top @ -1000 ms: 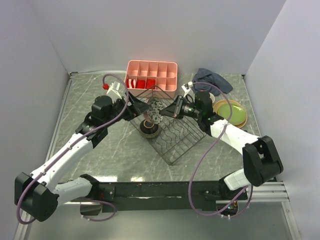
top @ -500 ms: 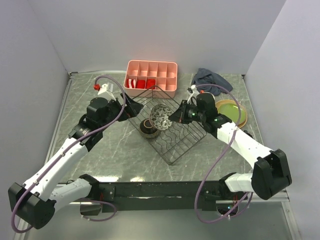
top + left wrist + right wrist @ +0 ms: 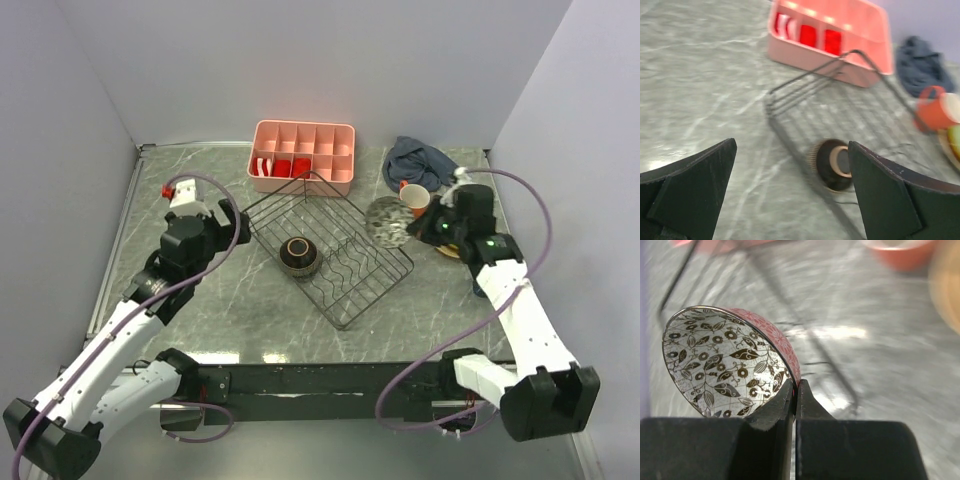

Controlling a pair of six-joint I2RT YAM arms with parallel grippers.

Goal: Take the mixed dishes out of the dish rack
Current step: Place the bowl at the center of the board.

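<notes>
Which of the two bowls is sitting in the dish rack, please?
The dark-brown bowl inside the black wire rack; the patterned pink bowl is outside it, gripped by the right gripper.

A grey-green marble-patterned tabletop (image 3: 230, 300) spreads beneath the left gripper (image 3: 238, 215) and the right gripper (image 3: 413, 227). Plain pale walls close it in on three sides. The back wall (image 3: 330, 60) stands far ahead of both, the left wall (image 3: 50, 180) is outboard of the left gripper, and the right wall (image 3: 580, 140) is outboard of the right one. A metal strip (image 3: 117, 245) edges the table along the left wall. Soft white glare (image 3: 837, 332) lies on the marble ahead of the right gripper.
</notes>
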